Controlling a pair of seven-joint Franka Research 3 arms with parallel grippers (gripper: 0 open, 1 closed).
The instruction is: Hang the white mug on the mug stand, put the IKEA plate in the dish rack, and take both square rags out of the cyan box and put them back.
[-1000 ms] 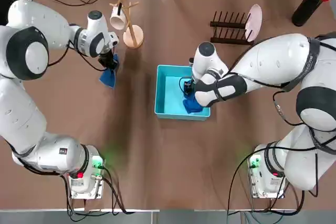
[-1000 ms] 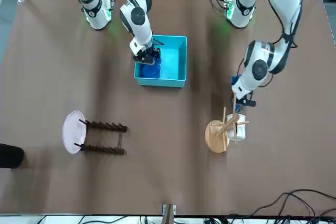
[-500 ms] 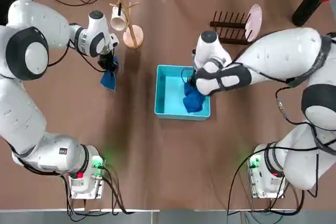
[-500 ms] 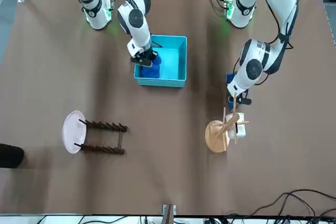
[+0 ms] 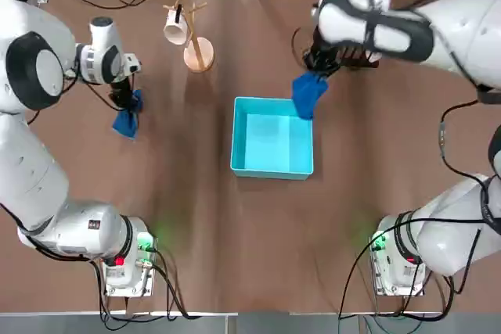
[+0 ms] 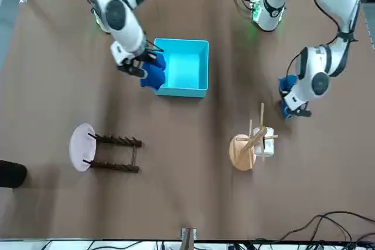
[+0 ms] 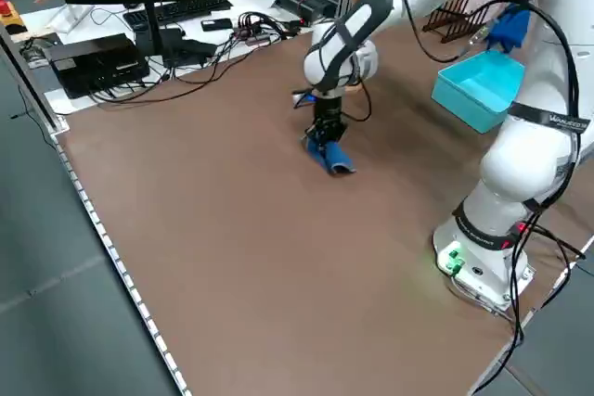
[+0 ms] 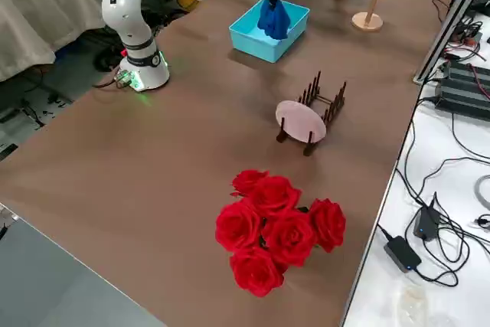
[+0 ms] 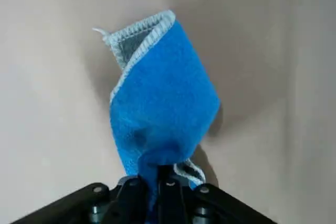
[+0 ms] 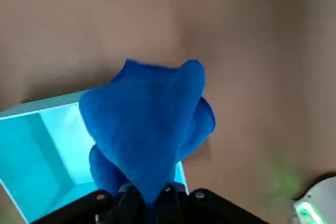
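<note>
My right gripper (image 5: 317, 68) is shut on a blue rag (image 5: 308, 93) that hangs in the air over the far right corner of the cyan box (image 5: 274, 142), which holds nothing. My left gripper (image 5: 125, 103) is shut on the other blue rag (image 5: 125, 120), well left of the box, and its lower end touches the table (image 7: 330, 155). The white mug (image 5: 175, 30) hangs on the mug stand (image 5: 198, 54). The IKEA plate (image 5: 380, 29) stands on edge at the right end of the dish rack (image 5: 344, 44).
A dark vase (image 5: 454, 9) of red roses (image 8: 276, 227) stands at the far right corner. Cables and equipment lie beyond the table's far edge. Bare brown tabletop surrounds the box.
My right gripper has lifted its rag out of the cyan box and carried it up toward the far side. My left gripper has moved farther left with its rag.
</note>
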